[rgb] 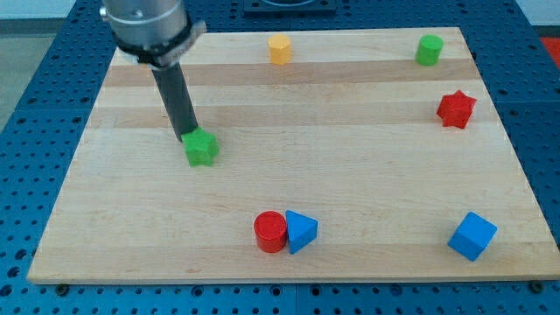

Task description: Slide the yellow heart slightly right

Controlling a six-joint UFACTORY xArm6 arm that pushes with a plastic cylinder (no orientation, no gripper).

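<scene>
The arm has no jaws, only a rod; my tip sits at the far-left edge of the green star, touching or nearly so. To do this well, I judge the tip should clear the star, swing round to the left side of the yellow heart and nudge it gently rightward. The heart lies well apart, far and a little left of the tip, near the worktop's far edge.

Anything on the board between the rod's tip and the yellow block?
Nothing: in the camera view, bare wood separates my tip, beside the green star, from the yellow heart.
</scene>
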